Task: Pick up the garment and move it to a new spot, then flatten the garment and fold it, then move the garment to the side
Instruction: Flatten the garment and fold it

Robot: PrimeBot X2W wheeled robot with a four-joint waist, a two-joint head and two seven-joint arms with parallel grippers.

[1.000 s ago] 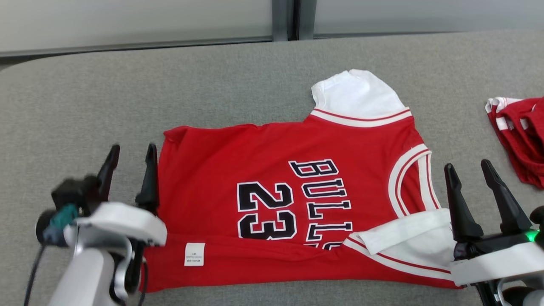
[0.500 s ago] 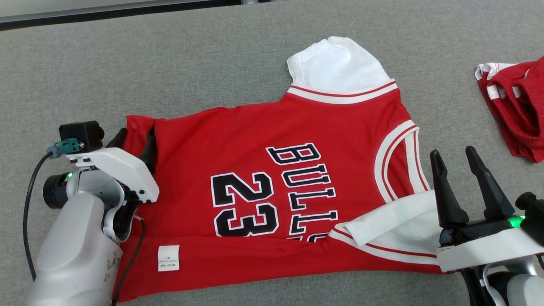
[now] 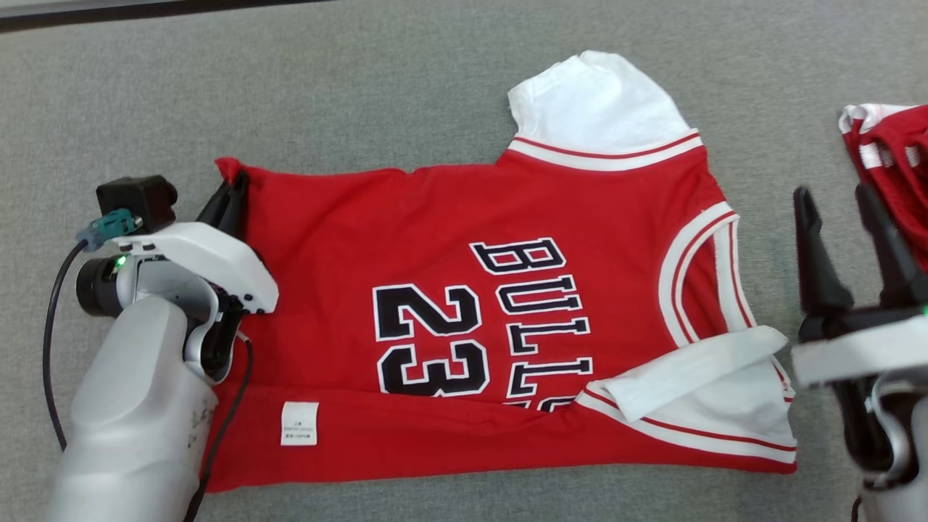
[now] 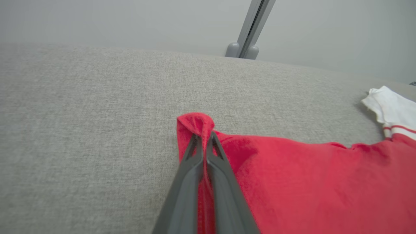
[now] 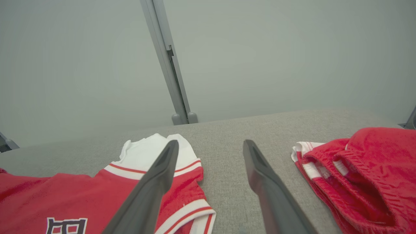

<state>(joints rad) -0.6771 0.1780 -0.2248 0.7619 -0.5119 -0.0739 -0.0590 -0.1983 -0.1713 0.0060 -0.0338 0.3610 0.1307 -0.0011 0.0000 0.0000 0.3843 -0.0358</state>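
Observation:
The garment point(image 3: 449, 232) is a red jersey with white sleeves and black "BULLS 23" lettering, spread sideways on the grey table point(image 3: 362, 87). My left gripper point(image 3: 230, 196) is shut on the garment's far left hem corner; in the left wrist view the two fingers point(image 4: 214, 162) pinch a raised fold of the red garment point(image 4: 292, 175). To the right of the jersey's collar, my right gripper point(image 3: 834, 199) hovers open with nothing between its fingers. The right wrist view has that gripper point(image 5: 209, 146) open over bare table just right of the garment point(image 5: 146, 162).
A second crumpled red and white cloth point(image 3: 892, 159) lies at the table's right edge, close to the right gripper, and appears as the red cloth point(image 5: 357, 169) in the right wrist view. A pale wall with a grey post point(image 5: 169, 65) stands behind the table.
My left gripper went from open beside the hem to shut on the jersey's far left corner. The right gripper moved right and further away. The head camera tilted down.

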